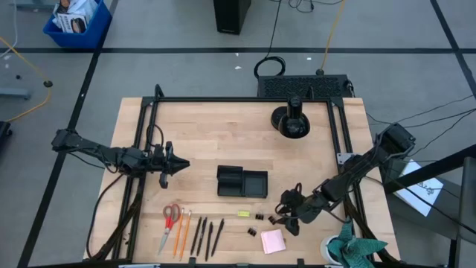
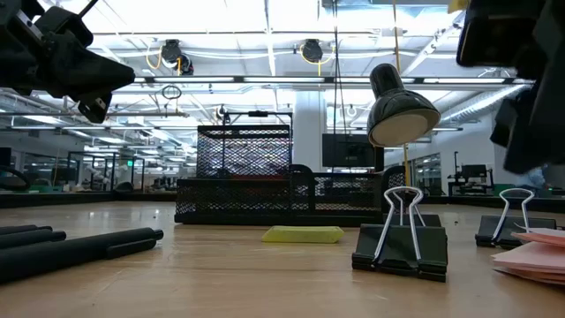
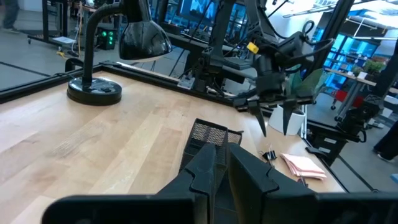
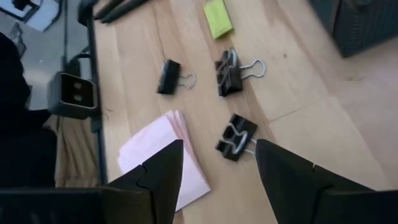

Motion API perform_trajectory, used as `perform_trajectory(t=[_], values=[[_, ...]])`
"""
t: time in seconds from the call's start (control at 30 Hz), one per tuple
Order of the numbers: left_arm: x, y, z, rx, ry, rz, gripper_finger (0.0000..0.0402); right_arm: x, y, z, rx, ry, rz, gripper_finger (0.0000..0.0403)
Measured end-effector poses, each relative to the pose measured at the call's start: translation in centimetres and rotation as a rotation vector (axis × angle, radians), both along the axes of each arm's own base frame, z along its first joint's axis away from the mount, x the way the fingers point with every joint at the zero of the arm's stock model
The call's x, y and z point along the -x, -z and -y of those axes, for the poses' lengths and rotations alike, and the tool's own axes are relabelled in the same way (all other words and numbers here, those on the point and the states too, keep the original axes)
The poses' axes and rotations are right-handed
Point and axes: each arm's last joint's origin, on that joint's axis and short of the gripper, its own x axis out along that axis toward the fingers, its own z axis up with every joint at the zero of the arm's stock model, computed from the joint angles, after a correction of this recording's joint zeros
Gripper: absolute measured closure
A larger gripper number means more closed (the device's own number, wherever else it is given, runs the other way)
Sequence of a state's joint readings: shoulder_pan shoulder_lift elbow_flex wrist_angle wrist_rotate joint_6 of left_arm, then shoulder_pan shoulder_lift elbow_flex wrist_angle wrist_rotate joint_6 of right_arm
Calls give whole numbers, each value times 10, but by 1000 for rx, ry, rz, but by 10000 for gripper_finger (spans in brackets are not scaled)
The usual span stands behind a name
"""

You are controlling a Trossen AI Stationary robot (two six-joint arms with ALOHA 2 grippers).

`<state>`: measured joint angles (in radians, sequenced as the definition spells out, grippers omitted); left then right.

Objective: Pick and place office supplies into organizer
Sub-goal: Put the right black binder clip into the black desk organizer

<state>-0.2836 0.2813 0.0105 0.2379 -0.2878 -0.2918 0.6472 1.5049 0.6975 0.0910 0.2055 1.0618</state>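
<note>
The black mesh organizer (image 1: 242, 182) stands mid-table. Along the near edge lie red-handled scissors (image 1: 170, 219), orange pencils (image 1: 183, 232), dark pens (image 1: 206, 235), a yellow piece (image 1: 243, 214), three black binder clips (image 1: 259, 217) and a pink sticky-note pad (image 1: 273, 240). My right gripper (image 4: 219, 144) is open and hovers above one clip (image 4: 235, 138), a finger standing on either side of it without touching. In the left wrist view it (image 3: 273, 124) hangs clear of the table, pointing down. My left gripper (image 1: 178, 164) is shut and waits in the air left of the organizer.
A round black lamp stand (image 1: 290, 119) sits at the far side of the table. A teal cloth (image 1: 357, 249) lies in a white cup at the near right corner. Bare wood stretches between the organizer and the lamp. A black frame (image 1: 223, 100) runs around the table.
</note>
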Motion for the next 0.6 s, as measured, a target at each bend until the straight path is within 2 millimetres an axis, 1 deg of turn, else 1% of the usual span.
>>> perform_trajectory(t=[0.23, 0.37, 0.6], values=[[0, 0, 0, -1, 0, -1, 357, -3, 2, 4, 6, 19, -5, 206], [0, 0, 0, -1, 0, -1, 357, -3, 7, 4, 29, 11, -23, 207], [0, 0, 0, -1, 0, -2, 357, -4, 8, 5, 41, 23, -22, 225]])
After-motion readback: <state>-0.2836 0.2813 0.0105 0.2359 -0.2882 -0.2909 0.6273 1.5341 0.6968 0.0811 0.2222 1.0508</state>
